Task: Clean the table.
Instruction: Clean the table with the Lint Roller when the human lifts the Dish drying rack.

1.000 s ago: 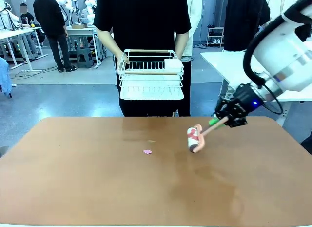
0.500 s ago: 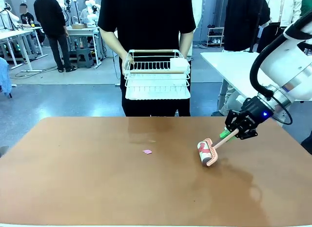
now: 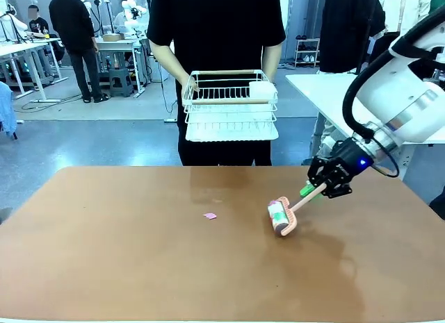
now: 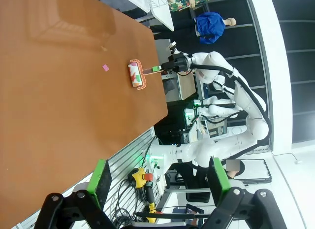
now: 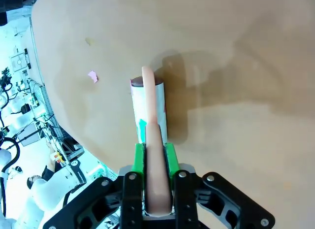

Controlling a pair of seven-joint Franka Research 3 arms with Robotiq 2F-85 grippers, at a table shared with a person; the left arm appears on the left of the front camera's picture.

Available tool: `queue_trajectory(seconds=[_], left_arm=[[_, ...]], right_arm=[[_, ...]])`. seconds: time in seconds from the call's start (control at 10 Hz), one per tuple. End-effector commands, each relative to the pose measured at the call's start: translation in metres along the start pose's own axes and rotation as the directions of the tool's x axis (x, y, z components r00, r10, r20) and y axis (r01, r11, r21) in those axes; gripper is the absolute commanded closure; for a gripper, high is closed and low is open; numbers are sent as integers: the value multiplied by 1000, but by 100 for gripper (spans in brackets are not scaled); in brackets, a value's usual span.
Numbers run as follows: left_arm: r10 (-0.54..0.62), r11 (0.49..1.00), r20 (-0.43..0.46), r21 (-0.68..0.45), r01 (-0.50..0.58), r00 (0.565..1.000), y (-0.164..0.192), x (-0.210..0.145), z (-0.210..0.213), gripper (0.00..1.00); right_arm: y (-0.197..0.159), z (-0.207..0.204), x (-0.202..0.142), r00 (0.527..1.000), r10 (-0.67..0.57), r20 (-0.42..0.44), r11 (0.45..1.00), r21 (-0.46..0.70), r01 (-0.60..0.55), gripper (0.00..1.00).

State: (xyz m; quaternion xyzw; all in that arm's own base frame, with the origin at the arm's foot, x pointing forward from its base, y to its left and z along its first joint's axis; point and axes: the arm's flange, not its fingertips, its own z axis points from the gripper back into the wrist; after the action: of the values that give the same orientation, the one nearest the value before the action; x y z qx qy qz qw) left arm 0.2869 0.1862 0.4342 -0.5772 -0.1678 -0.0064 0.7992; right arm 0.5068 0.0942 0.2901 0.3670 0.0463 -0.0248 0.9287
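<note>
- Lint roller (image 3: 280, 216) down on the table (image 3: 125, 267), right of centre, its barrel resting on the reddish-brown top.
- Right gripper (image 3: 313, 188) has its green pads pinched tight on the roller's pink handle. The right wrist view shows the handle running straight up between the fingers, nicely centred.
- Left gripper (image 4: 158, 176) hangs with its fingers spread wide, holding nothing, well apart from the roller.
- Target, I'd say, is the pink scrap (image 3: 210, 216), well to the roller's left and about level with it across the table.
- To do this pass well, lay the barrel flat so its full width touches, then roll leftward in one steady stroke right over the scrap. Rolling, not skidding, is what lifts it.
- A paler speck (image 3: 217, 201) sits just beyond the scrap. It is too small to tell crumb from mark, but probably worth a second pass.
- Person (image 3: 215, 31) at the far side holds a white wire rack (image 3: 231, 104), up and clear of the stroke.
</note>
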Motion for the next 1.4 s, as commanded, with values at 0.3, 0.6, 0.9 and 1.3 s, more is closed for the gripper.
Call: queue_trajectory(seconds=[0.3,0.6,0.9,1.3], left_arm=[[-22,1000,3,-20,22,1000,1,-1,3,0],[-22,1000,3,-20,22,1000,1,-1,3,0],[-22,1000,3,-20,22,1000,1,-1,3,0],[-22,1000,3,-20,22,1000,1,-1,3,0]], right_arm=[[57,-90,-5,998,-18,64,999,33,16,79],[100,-143,-10,994,-12,104,1000,12,11,79],[122,-171,-13,999,33,37,999,10,-33,79],[163,-177,-12,996,87,34,995,53,-89,79]])
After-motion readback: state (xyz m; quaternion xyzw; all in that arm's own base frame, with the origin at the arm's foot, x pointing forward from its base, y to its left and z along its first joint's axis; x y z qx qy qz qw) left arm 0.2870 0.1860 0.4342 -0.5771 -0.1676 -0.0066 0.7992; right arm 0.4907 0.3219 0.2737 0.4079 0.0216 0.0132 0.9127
